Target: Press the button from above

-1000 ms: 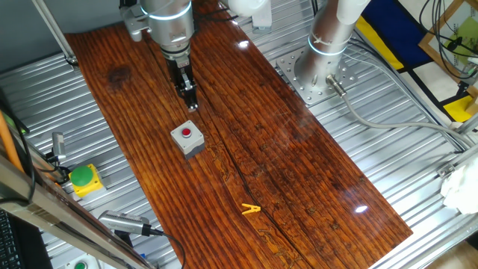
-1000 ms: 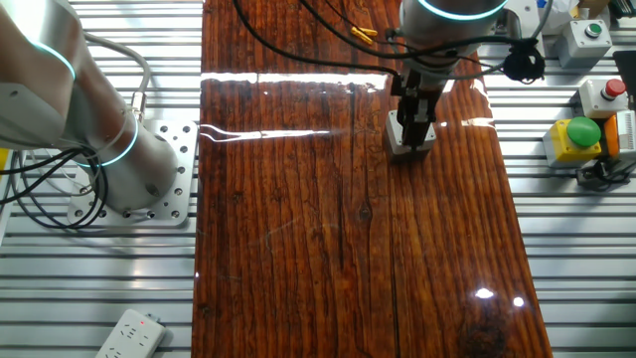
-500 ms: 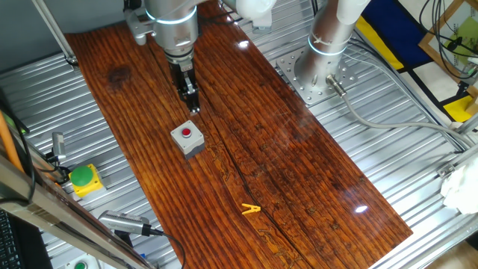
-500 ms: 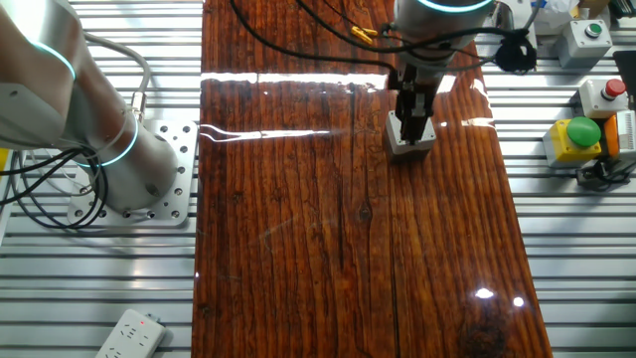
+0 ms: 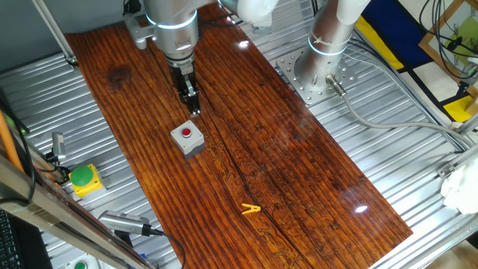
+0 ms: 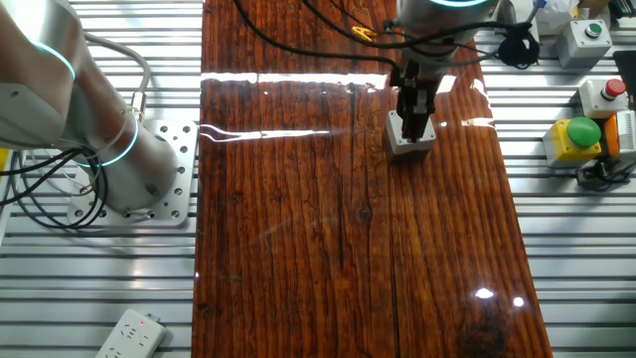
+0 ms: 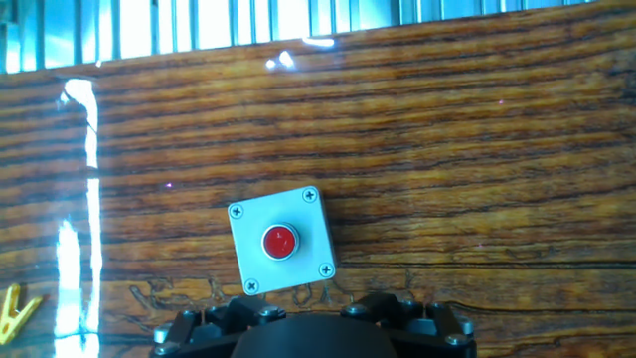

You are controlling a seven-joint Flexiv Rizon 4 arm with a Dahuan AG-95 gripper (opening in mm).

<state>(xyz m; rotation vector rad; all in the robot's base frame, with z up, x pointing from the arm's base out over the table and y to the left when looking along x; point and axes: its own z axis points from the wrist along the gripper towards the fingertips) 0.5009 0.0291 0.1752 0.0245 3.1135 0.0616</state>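
Hand view: gripper (image 7: 316, 323) cut off by bottom edge; fingertips in frame. Yellow clip (image 7: 14, 310) cut by left edge.

Other fixed view: grey button box (image 6: 409, 141) partly hidden behind the gripper (image 6: 415, 121); red cap not visible. Arm cut off at top edge. White power strip (image 6: 129, 336) clipped at bottom edge.

One fixed view: fingertips (image 5: 193, 107) too small and dark to tell any gap. Green button (image 5: 81, 176) partly behind a foreground bar.
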